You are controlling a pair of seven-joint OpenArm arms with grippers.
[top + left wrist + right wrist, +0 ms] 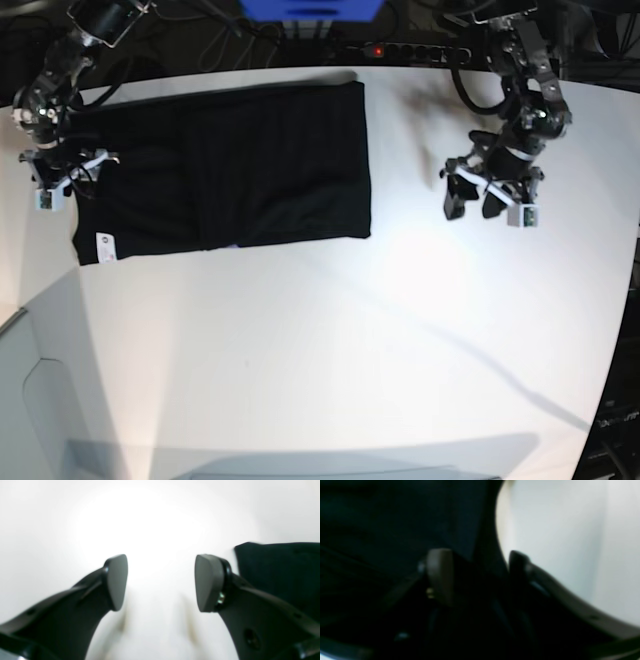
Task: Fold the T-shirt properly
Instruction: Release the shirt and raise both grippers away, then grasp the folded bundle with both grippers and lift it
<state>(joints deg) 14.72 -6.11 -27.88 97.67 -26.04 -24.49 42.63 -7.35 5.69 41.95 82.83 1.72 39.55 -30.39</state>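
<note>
The black T-shirt (pixel 230 170) lies flat as a folded rectangle at the back left of the white table (pixel 350 350), with a small white tag (pixel 101 243) at its front left corner. My right gripper (pixel 60 178) is at the shirt's left edge. In the right wrist view, my right gripper (pixel 477 572) has its fingers apart and the T-shirt (pixel 382 517) dark under and between them. My left gripper (pixel 475 205) hangs open over bare table to the right of the shirt. In the left wrist view, my left gripper (pixel 161 582) holds nothing, and a corner of the T-shirt (pixel 280 570) shows at the right.
A black power strip (pixel 420 50) with a red light, cables and a blue box (pixel 310 10) sit behind the table's back edge. The table's edge curves in at the front left (pixel 40 290) and down the right side (pixel 625 300).
</note>
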